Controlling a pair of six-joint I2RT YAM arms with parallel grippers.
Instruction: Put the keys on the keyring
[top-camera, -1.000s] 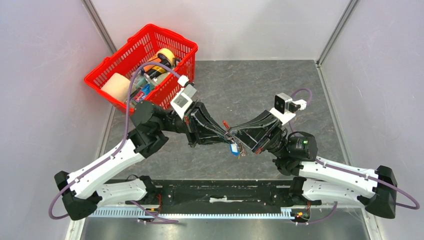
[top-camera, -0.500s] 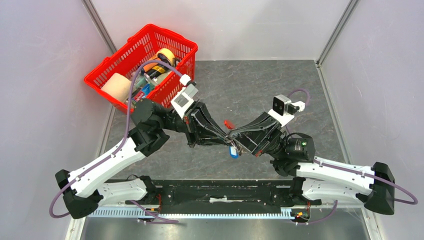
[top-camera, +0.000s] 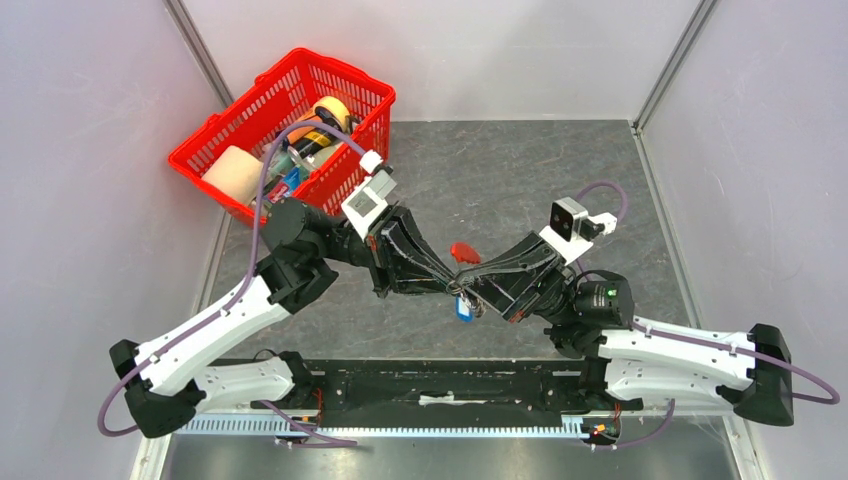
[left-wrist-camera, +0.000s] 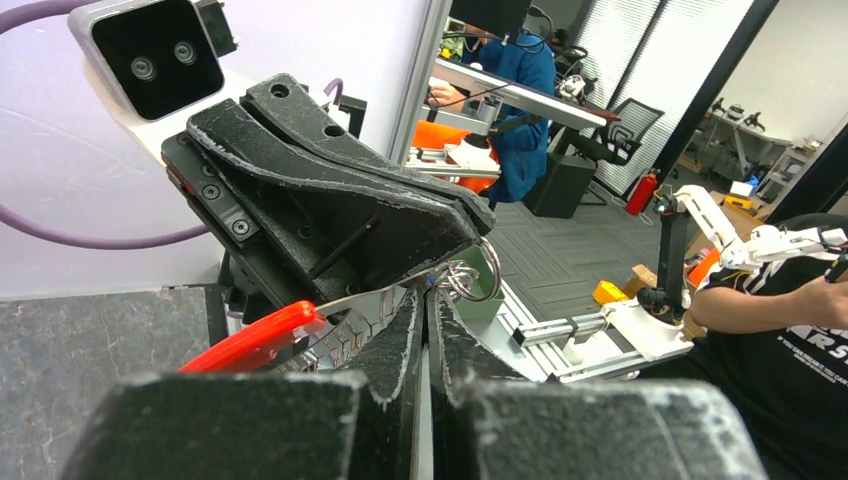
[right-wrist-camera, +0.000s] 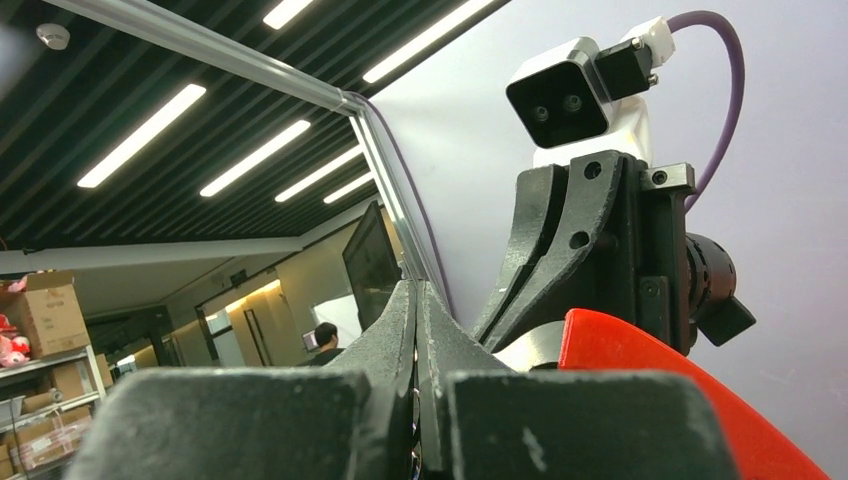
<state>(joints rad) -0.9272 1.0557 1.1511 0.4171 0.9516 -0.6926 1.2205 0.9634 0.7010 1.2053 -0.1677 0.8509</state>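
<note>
Judging from the two arms meeting above the desk (top-camera: 560, 170), the task is taken to be mid-threading and not yet finished. The left tool (top-camera: 455, 285) and the right tool (top-camera: 476, 298) are brought tip to tip in mid-air. The left tool's jaws are seen almost pressed together, and a thin silvery piece of the keyring (left-wrist-camera: 255, 336) appears to be pinched at their tips. Its red clip is carried just beside and beyond those tips. A small split ring (left-wrist-camera: 478, 272) is seen right at the left tool's tips, against the right tool's finger. The right tool's jaws are closed tight, and what is gripped between them cannot be told. The blue-headed key (top-camera: 465, 308) is hung just below both tools' tips, clear of the desk. What it hangs from is too small to tell, so whether it is already on the ring cannot be confirmed. Seating it fully and letting go are judged to be what is left.
</note>
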